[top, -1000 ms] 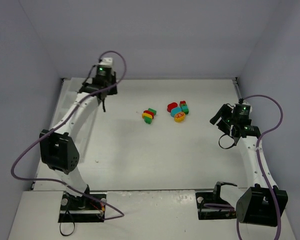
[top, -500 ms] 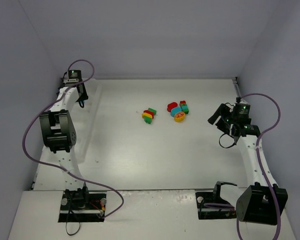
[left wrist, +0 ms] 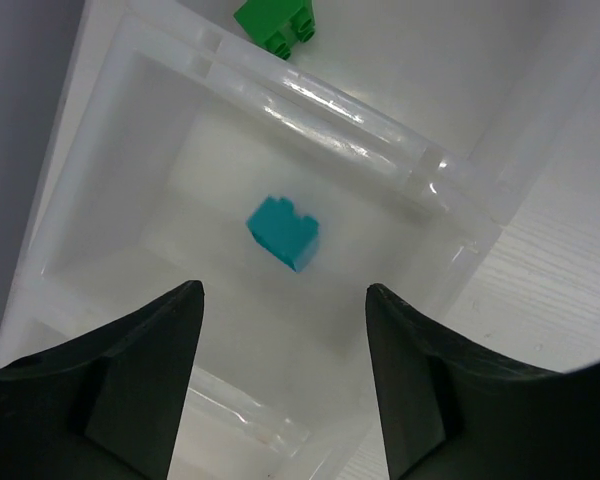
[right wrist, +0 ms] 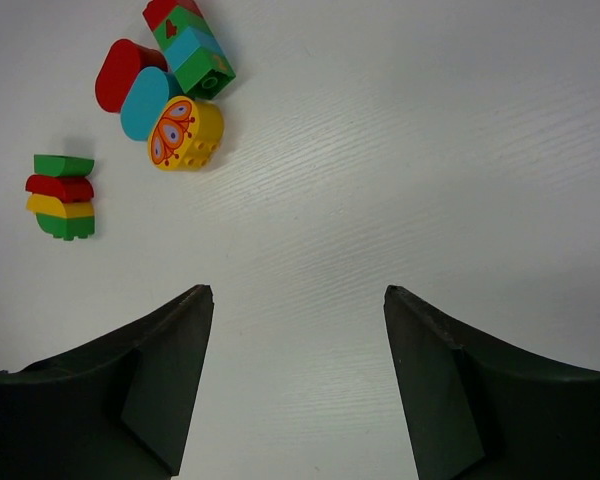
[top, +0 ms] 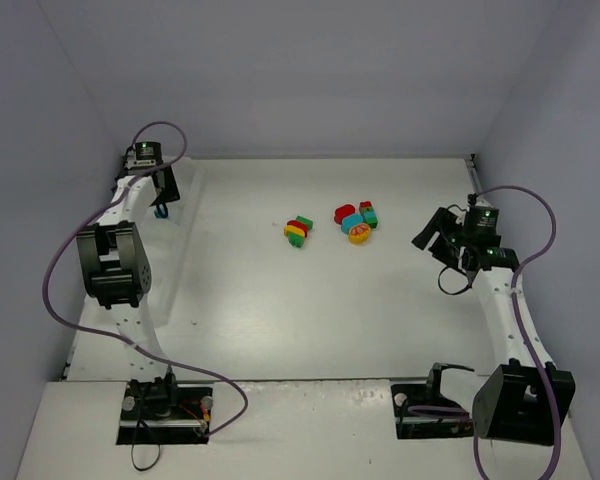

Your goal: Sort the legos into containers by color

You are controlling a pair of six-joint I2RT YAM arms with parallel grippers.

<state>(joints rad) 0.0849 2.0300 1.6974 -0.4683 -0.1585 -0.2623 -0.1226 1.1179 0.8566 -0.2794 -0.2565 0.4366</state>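
Left tool hangs over the tray, jaws apart; teal brick lies in the compartment below it, green brick in the next; right tool, jaws apart and empty, hovers above the counter near the multicolour clumps.

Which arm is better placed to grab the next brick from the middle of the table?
Probably right. The right fingers are open and face the loose bricks. The left fingers hang open over the tray at the far left, above a teal brick.
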